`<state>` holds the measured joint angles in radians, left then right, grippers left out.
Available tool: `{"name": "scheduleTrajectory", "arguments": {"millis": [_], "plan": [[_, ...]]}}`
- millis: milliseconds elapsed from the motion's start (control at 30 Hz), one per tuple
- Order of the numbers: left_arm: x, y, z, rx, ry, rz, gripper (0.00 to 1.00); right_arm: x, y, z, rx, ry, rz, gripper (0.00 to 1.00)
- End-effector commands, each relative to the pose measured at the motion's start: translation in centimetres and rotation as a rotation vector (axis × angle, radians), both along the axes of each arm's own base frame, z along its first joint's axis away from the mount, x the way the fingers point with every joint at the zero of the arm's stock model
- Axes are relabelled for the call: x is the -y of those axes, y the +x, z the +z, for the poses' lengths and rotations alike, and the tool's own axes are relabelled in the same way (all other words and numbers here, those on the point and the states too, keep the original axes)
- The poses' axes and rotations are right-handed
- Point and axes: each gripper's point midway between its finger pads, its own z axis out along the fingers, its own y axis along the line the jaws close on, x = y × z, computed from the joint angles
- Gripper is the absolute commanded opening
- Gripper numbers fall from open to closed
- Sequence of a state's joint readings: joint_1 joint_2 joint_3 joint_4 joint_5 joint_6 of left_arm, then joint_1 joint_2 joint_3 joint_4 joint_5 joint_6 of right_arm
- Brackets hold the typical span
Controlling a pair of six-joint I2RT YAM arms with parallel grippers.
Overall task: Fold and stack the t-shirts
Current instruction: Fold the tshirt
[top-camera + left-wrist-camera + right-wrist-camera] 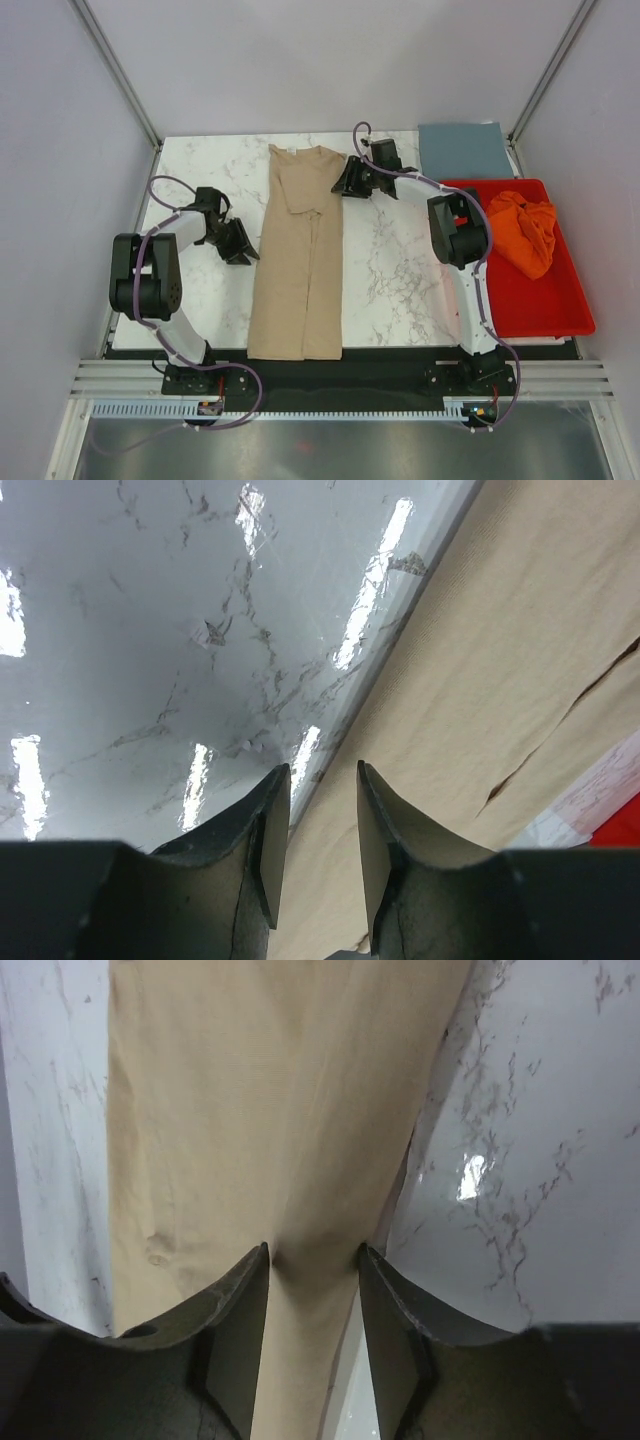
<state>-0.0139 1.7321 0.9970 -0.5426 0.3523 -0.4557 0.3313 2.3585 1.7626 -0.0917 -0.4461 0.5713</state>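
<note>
3 t-shirts: 1 tan (298, 260) (folded lengthwise), 1 blue-grey (463, 149), 1 orange (526, 232).

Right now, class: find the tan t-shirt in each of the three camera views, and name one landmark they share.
Top external: the tan t-shirt lies as a long folded strip down the table's middle.
Left wrist: it fills the right side, beyond the left pincer.
Right wrist: it fills the upper centre, running down between the fingers of the right pincer.
Shared landmark: the white marble tabletop.
</note>
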Motion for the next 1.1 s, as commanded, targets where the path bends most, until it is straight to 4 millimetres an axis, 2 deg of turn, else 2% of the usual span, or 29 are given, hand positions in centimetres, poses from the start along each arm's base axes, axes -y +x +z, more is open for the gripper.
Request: {"name": "scheduleTrajectory", "arguments": {"millis": [0,33,100,133,233,300,433,500,567,600,633,667,700,733,800,833,867,900,933,967,1000,1033,1067], "plan": [[-0.3,1.6,0.9,0.076,0.010,-0.054,0.40,-0.1,1.9,0.4,0.028,0.015,0.001,0.48],[-0.3,1.6,0.9,0.077,0.010,-0.061,0.40,0.1,2.2,0.0,0.025,0.010,-0.008,0.39],[0.0,1.8,0.9,0.087,-0.004,-0.073,0.41,1.1,3.1,-0.1,0.037,-0.013,-0.046,0.28],[0.1,2.4,1.0,0.098,-0.008,-0.079,0.41,1.5,3.5,0.0,0.049,-0.026,-0.056,0.20],[0.8,3.9,1.7,0.121,-0.055,-0.092,0.41,3.5,5.3,0.7,0.076,-0.043,-0.113,0.12],[1.2,4.7,2.5,0.143,-0.068,-0.094,0.40,5.1,6.2,0.7,0.077,-0.047,-0.151,0.11],[1.3,6.2,4.3,0.199,-0.075,-0.100,0.41,6.3,7.7,0.7,0.092,-0.049,-0.177,0.14],[1.8,5.8,5.5,0.227,-0.101,-0.119,0.43,6.6,8.2,0.3,0.082,-0.040,-0.184,0.16],[2.1,4.3,5.3,0.209,-0.117,-0.122,0.44,6.2,8.4,0.2,0.063,-0.023,-0.171,0.23],[2.4,3.5,6.0,0.224,-0.121,-0.126,0.45,6.2,8.3,0.1,0.056,-0.026,-0.167,0.25],[2.4,1.6,5.2,0.188,-0.127,-0.115,0.45,6.5,7.7,0.5,0.041,-0.038,-0.173,0.30],[2.2,0.6,5.0,0.182,-0.119,-0.101,0.46,6.6,7.2,0.8,0.028,-0.042,-0.180,0.33],[2.3,-1.4,4.9,0.178,-0.118,-0.096,0.47,6.7,6.5,1.1,0.006,-0.037,-0.198,0.36],[2.3,-2.3,4.7,0.174,-0.116,-0.097,0.47,7.1,5.0,2.1,-0.007,-0.039,-0.205,0.43],[2.6,-4.7,4.3,0.167,-0.130,-0.099,0.49,7.1,2.6,2.6,-0.033,-0.079,-0.205,0.51],[2.6,-5.3,4.1,0.162,-0.136,-0.092,0.51,7.6,0.7,3.8,-0.044,-0.104,-0.212,0.51],[2.9,-6.1,4.0,0.159,-0.140,-0.095,0.52,8.1,-0.4,3.9,-0.057,-0.137,-0.227,0.52],[3.0,-7.2,3.4,0.144,-0.141,-0.103,0.52,7.9,-2.4,4.0,-0.085,-0.166,-0.212,0.52],[3.5,-7.2,4.2,0.178,-0.142,-0.124,0.52,8.4,-5.3,4.6,-0.105,-0.187,-0.211,0.52],[4.3,-7.6,4.5,0.191,-0.146,-0.160,0.52,8.6,-7.0,4.7,-0.117,-0.208,-0.216,0.52],[4.6,-7.9,4.5,0.193,-0.147,-0.171,0.52,8.5,-9.3,4.6,-0.135,-0.247,-0.211,0.52],[5.1,-8.3,4.6,0.198,-0.150,-0.194,0.52,9.2,-12.6,4.9,-0.155,-0.266,-0.217,0.52],[5.4,-8.8,4.4,0.189,-0.151,-0.206,0.52,9.5,-14.3,5.0,-0.171,-0.273,-0.235,0.52]]}}
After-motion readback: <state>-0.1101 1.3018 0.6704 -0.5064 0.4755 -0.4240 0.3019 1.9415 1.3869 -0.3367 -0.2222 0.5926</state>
